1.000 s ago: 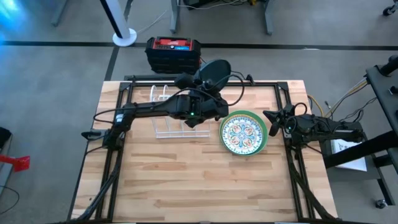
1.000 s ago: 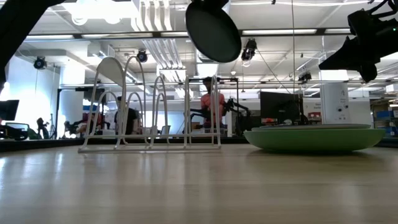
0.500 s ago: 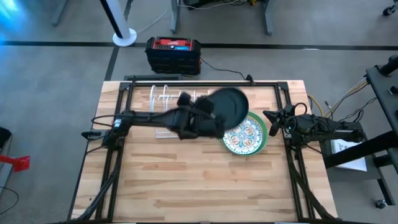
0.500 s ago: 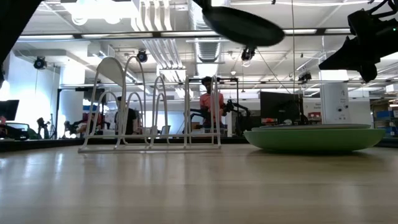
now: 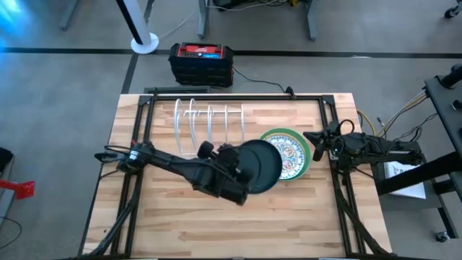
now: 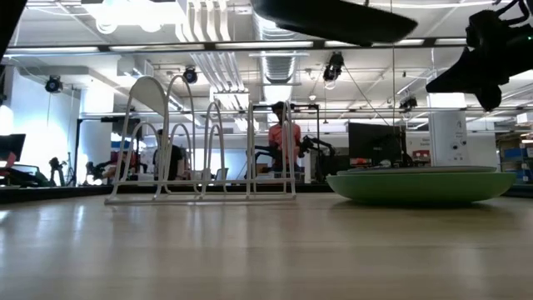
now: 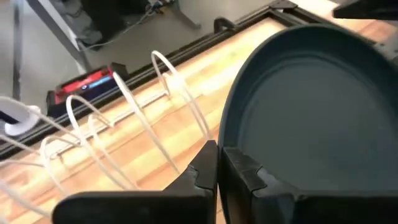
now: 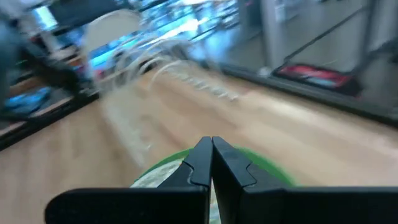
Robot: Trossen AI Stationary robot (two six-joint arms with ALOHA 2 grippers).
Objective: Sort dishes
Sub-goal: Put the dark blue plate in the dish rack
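Observation:
My left gripper point(image 5: 242, 175) is shut on a dark teal plate point(image 5: 258, 166), high above the table's middle. The plate shows near level at the top of the low view point(image 6: 333, 17) and fills the right part of the left wrist view point(image 7: 311, 112). A white plate with a blue floral pattern point(image 5: 292, 153) lies in a light green plate point(image 6: 425, 185), which rests on its base on the table at the right. The teal plate hangs over their left edge. My right gripper point(image 5: 316, 141) is shut and empty, above the right rim of the green plate point(image 8: 273, 173). My left gripper pinches the teal plate's rim point(image 7: 225, 138) between its two fingers, one on the inner face and one on the underside. The fingers come from the table's left, slanting down. The plate is lifted clear of the table, close to level, face up.
A white wire rack point(image 5: 206, 121) stands on the table at the far left of centre, and also shows in the low view point(image 6: 200, 150). A red and black box point(image 5: 201, 61) sits on the floor beyond the far edge. Bare wood lies along the near half of the table.
My left gripper has carried the teal plate from beyond the rack's far side toward the table's near edge, past the rack's right end. The plate has tipped from standing upright to lying near level and now overlaps the stacked plates' left edge.

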